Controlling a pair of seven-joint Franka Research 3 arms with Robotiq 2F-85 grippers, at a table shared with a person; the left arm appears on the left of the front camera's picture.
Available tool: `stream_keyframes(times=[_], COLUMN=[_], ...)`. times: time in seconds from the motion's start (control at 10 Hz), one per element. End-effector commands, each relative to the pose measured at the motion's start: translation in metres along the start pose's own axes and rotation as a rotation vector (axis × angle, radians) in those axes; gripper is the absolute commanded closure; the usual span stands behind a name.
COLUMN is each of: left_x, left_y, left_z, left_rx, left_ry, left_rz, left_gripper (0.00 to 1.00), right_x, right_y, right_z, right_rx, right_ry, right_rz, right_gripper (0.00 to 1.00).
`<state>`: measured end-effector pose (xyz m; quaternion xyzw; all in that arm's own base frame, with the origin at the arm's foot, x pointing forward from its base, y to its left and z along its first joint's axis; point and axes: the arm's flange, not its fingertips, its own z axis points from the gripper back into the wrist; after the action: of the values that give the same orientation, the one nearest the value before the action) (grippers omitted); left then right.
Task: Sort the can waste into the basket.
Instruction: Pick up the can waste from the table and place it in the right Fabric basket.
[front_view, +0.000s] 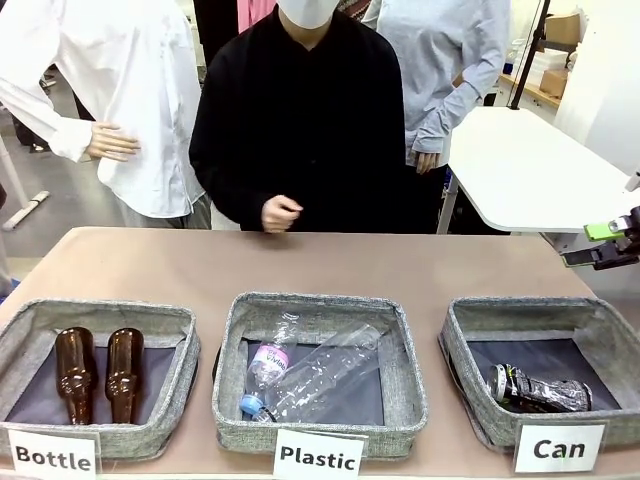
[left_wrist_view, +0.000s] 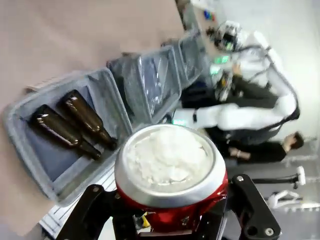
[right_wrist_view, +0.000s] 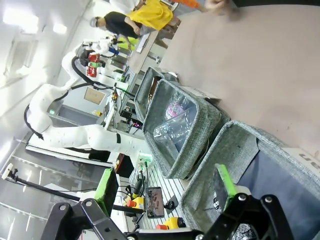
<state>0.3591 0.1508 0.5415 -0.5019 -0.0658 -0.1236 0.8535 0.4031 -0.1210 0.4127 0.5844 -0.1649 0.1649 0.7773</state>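
Red can (left_wrist_view: 170, 172): glossy metal, silver rim | dark can (front_view: 540, 392): dented, shiny metal | basket (front_view: 530, 315): rough grey woven cloth | bottles (front_view: 75, 372): glossy brown glass | plastic bottle (front_view: 325, 375): clear, crinkled | tabletop (front_view: 320, 262): matt, smooth

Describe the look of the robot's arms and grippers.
The left arm and the right arm are white with rounded tubular links. The right gripper is black, with bolted linkage bars and bright green pads on its fingers. The left gripper shows the same black bolted linkage.
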Motion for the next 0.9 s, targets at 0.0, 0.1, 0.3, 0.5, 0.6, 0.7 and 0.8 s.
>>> stream_keyframes(times=[0.0,0.1,0.3,0.5,0.6,0.7,0.8], left_x=[0.038,0.055,0.074,0.058,0.046,0.037,0.026], left_y=[-0.013,-0.022,-0.040,-0.069,-0.081,-0.093,-0.101], left_z=[-0.071,-0.113,-0.187,-0.240,-0.263,-0.291,-0.313], left_rx=[0.097,0.185,0.323,0.377,0.347,0.330,0.308], left_ry=[0.318,0.441,0.327,0.140,0.068,0.121,0.188], left_rz=[-0.044,-0.059,-0.101,-0.313,-0.435,-0.575,-0.705], left_gripper=[1.00,1.00,1.00,1.00,1.00,1.00,1.00], right_x=[0.000,0.000,0.000,0.000,0.000,0.000,0.000], right_y=[0.002,0.002,0.002,0.002,0.002,0.002,0.002], right_z=[0.001,0.001,0.001,0.001,0.001,0.001,0.001], right_rx=[0.004,0.004,0.004,0.004,0.004,0.004,0.004], right_ry=[-0.004,-0.004,-0.004,-0.004,-0.004,-0.004,-0.004], right_rz=[0.022,0.022,0.022,0.022,0.022,0.022,0.022], right_gripper=[0.00,0.00,0.00,0.00,0.00,0.00,0.00])
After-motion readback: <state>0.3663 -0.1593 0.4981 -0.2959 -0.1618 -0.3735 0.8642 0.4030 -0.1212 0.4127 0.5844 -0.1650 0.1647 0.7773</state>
